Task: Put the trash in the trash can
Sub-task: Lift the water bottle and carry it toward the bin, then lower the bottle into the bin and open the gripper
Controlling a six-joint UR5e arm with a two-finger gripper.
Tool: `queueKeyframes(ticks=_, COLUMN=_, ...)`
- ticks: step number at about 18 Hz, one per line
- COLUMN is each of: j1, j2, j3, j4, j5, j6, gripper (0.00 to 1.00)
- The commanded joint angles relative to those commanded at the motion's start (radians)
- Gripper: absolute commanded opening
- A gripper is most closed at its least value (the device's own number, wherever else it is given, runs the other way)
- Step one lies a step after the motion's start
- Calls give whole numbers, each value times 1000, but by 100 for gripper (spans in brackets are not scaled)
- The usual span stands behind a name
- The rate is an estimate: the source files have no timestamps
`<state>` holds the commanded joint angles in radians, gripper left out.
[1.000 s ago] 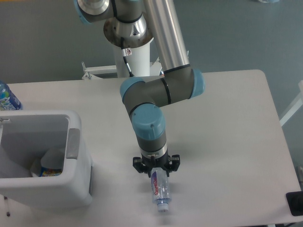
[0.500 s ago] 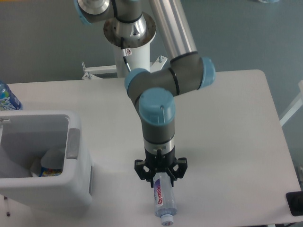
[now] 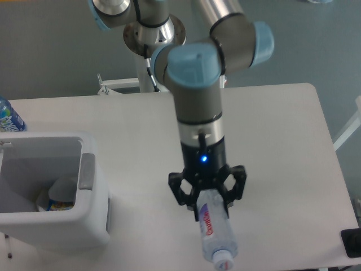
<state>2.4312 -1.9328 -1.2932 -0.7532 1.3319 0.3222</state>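
Gripper (image 3: 207,199) — fingers clamped on the clear plastic bottle (image 3: 214,232) — has risen from the table since a second ago, lifting it clear: grasp secured, carry to the trash can (image 3: 93,217) pending. Bottle hangs cap-down, red-and-purple label showing, right of the can.

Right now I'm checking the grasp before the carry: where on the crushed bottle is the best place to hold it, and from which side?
Grip the crushed bottle at its upper body, opposite the cap, from above, much as the gripper appears to hold it now. The body is long and narrow, so fingers close across its width, leaving the capped end hanging down for dropping into the trash can.
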Motion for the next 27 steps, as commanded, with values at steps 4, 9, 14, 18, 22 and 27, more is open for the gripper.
queueKeyframes(ticks=4, j1=31, j2=31, j3=15, j4=2, j5=-118, j6=-17, gripper=59)
queueKeyframes(ticks=9, j1=31, j2=40, j3=12, j4=2, j5=-207, j6=-26, gripper=59)
queueKeyframes(ticks=14, j1=-21, j2=69, j3=12, j4=2, j5=-211, j6=-69, gripper=59)
queueKeyframes(ticks=18, j1=-80, j2=87, j3=12, j4=2, j5=-232, j6=-139, gripper=60)
queueKeyframes(ticks=22, j1=-110, j2=87, j3=-5, j4=2, j5=-319, j6=-140, gripper=60)
queueKeyframes(ticks=27, j1=-175, j2=98, j3=-56, j4=0, j5=-381, j6=-135, gripper=60)
